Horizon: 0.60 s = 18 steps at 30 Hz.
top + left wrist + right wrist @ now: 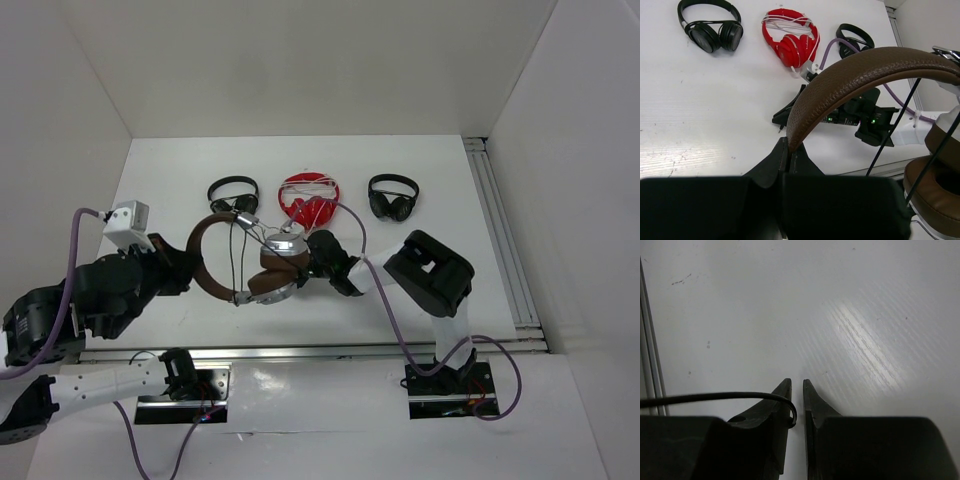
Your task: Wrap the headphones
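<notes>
The headphones hang above the table's middle, with the brown headband (200, 250) on the left and the brown-padded silver earcups (280, 272) on the right. The thin dark cable (232, 252) crosses the band's opening. My left gripper (185, 263) is shut on the headband; in the left wrist view its fingers clamp (788, 144) the band (860, 70), with an ear pad (935, 185) and cable (895, 125) at the right. My right gripper (314, 250) sits just right of the earcups. In the right wrist view its jaws (797, 383) stand nearly closed, with the cable (740, 396) hooked over one finger into the gap.
Along the back stand a small black pair (233, 193), a red pair with white cord (308, 198) and another black pair (393, 196). A metal rail (505, 250) runs along the table's right edge, and white walls enclose the sides.
</notes>
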Each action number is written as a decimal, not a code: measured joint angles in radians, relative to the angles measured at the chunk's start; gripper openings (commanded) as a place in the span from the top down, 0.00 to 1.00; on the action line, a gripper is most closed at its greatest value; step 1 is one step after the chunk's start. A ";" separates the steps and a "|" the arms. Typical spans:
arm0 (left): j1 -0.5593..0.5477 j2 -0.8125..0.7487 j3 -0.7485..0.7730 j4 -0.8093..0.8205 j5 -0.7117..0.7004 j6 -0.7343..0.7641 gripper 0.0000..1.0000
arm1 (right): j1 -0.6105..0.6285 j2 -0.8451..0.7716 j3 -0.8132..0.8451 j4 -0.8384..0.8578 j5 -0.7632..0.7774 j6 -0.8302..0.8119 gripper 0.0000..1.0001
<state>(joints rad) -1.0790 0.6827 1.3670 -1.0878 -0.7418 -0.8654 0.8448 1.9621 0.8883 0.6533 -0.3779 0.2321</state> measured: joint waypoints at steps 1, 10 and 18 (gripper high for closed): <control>0.000 -0.005 0.002 -0.004 -0.002 -0.002 1.00 | 0.000 0.008 -0.006 0.014 0.000 0.004 0.78; 0.000 -0.018 0.002 -0.047 -0.024 -0.015 1.00 | 0.017 0.045 -0.042 0.105 0.001 0.041 0.79; 0.000 -0.019 0.001 -0.126 -0.103 -0.139 1.00 | 0.057 0.024 -0.114 0.171 0.050 0.071 1.00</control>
<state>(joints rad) -1.0790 0.6640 1.3678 -1.2133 -0.8444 -1.0042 0.9016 1.9865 0.7746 0.8238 -0.3283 0.3031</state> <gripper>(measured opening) 0.049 0.021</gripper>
